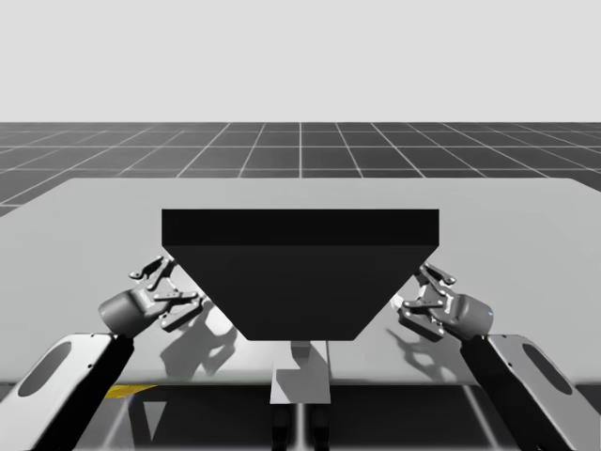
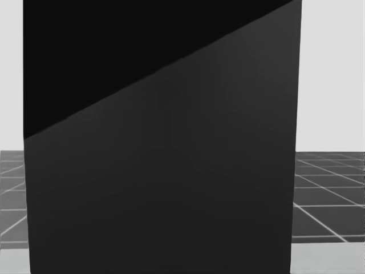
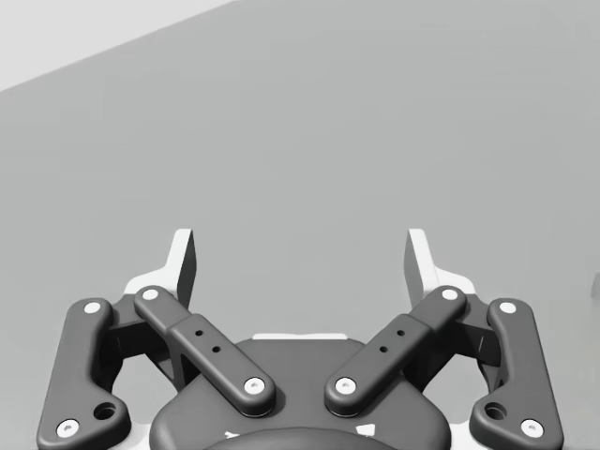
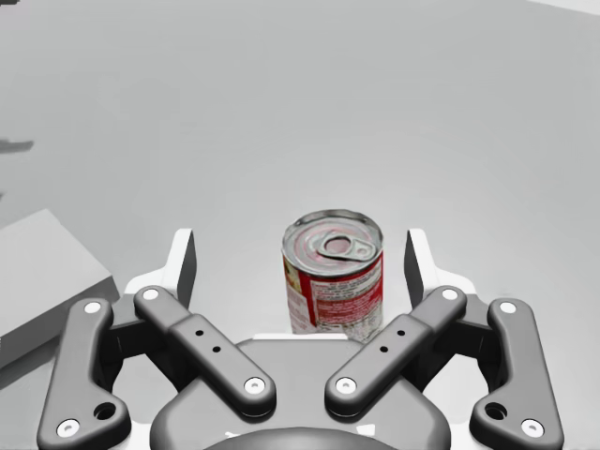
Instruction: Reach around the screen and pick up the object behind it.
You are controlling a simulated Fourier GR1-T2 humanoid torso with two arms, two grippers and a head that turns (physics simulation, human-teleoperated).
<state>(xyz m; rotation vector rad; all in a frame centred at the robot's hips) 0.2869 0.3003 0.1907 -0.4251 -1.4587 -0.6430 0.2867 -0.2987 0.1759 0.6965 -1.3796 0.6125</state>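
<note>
my right jaws, beside the dark screen (image 1: 300, 272), stand open with the upright red can (image 4: 334, 272) ahead of them, ungripped; moving in, closing and lifting are left. my left jaws hang open over the desk (image 3: 300, 141).

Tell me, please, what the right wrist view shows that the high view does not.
The right wrist view adds the red can, upright ahead of the open fingers of my right gripper and touching neither. The high view adds the dark screen and my left gripper, open beside that screen. Both share my right gripper and the grey table.
</note>
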